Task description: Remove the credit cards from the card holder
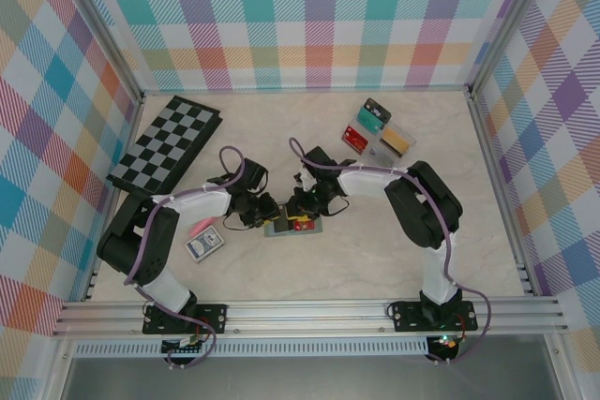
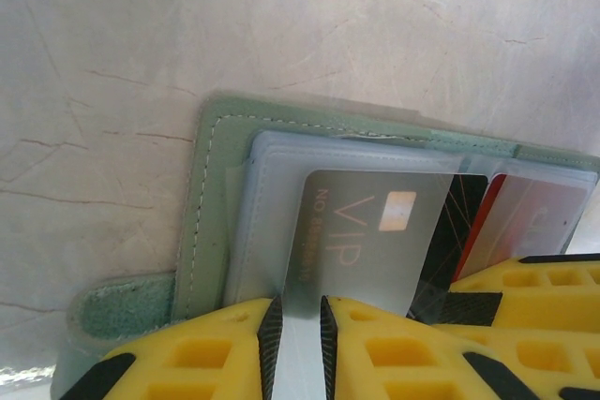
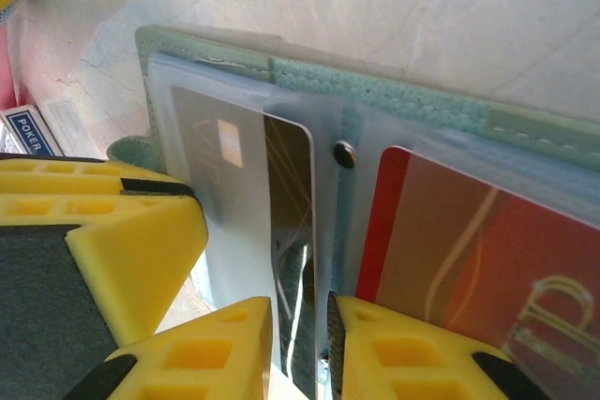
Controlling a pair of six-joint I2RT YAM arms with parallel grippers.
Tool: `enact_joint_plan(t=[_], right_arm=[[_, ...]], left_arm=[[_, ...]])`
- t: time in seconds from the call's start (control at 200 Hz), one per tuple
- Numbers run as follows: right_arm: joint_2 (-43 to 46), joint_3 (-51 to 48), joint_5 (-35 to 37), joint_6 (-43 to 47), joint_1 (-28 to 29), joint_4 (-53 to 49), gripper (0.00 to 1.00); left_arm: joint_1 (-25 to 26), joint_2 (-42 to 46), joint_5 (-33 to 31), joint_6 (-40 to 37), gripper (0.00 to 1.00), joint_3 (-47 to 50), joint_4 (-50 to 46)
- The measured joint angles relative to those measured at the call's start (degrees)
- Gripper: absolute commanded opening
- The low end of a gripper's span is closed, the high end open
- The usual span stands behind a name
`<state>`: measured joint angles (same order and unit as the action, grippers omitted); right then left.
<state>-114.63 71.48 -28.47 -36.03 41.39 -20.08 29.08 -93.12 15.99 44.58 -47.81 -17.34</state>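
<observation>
Well, several cards (image 1: 377, 128) lie out, yet a grey card (image 2: 361, 241) and a red card (image 3: 450, 269) sit in the holder (image 1: 292, 225); your left pincer (image 2: 296, 344) and right pincer (image 3: 300, 353) pinch its sleeves (image 2: 272, 203), narrow.

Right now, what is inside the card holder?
Clear sleeves hold a dark VIP card and a red card. Anything behind those two cards is covered.

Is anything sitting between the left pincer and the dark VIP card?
Yes: a frosted clear sleeve of the card holder covers most of the VIP card, and the left pincer pinches at that sleeve.
</observation>
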Motion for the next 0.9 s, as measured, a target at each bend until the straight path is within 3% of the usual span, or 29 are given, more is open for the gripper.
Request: enact_joint_plan(t=[0.34,0.53,0.905], right_arm=[[-0.04,0.11,-0.66,0.5,0.15,-0.15,0.12],[-0.02,0.11,-0.66,0.57,0.15,0.09,0.02],[3.56,-3.04,0.66,1.18,-0.59,0.28,0.0]], left_arm=[[0.0,0.35,0.0,0.24,0.25,0.55,0.85],[0.02,0.92,-0.07,0.98,0.36,0.79,1.2],[0.04,2.8,-1.07,1.38,0.37,2.49,2.16]])
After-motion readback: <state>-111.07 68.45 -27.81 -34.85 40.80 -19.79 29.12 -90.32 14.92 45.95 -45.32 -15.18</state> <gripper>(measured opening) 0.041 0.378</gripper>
